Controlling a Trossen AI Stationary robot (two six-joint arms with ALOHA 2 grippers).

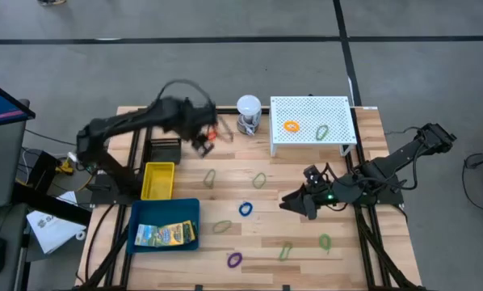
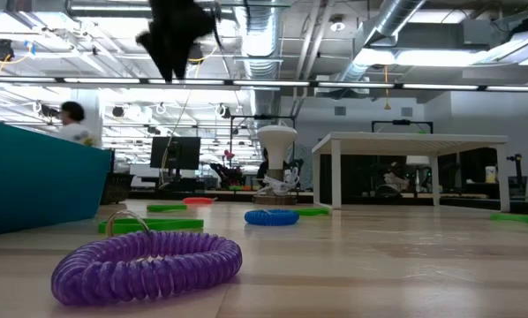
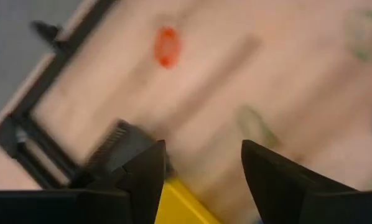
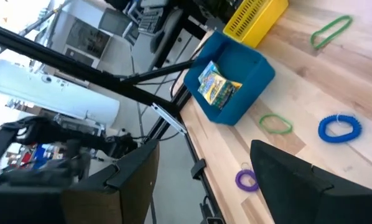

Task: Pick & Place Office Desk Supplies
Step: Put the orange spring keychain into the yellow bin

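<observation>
two arms over one wooden table [image 1: 249, 234], left arm raised above the far left part, right arm raised at the right edge. on the far side a white stand [image 1: 310, 121] carrying an orange loop [image 1: 291, 126] and a green loop [image 1: 322, 131]. blue tray [image 1: 165, 225] at the near left, holding green-yellow packets [image 1: 165, 234]. yellow bin [image 1: 157, 180] just beyond the tray, black basket [image 1: 165, 150] beyond that, next to the bin. left gripper [image 1: 203, 139] hanging in the air near the basket, jaws parted, nothing between them in the wrist view; an orange bit showing at its tip from above, too small to identify. right gripper [image 1: 300, 202] well above the tabletop, jaws partly open, empty. scattered on the bare wood: blue loop [image 1: 245, 209] mid-table, purple loop [image 1: 234, 259] near the front edge, green loops [image 1: 259, 179] around them, well apart from one another.
</observation>
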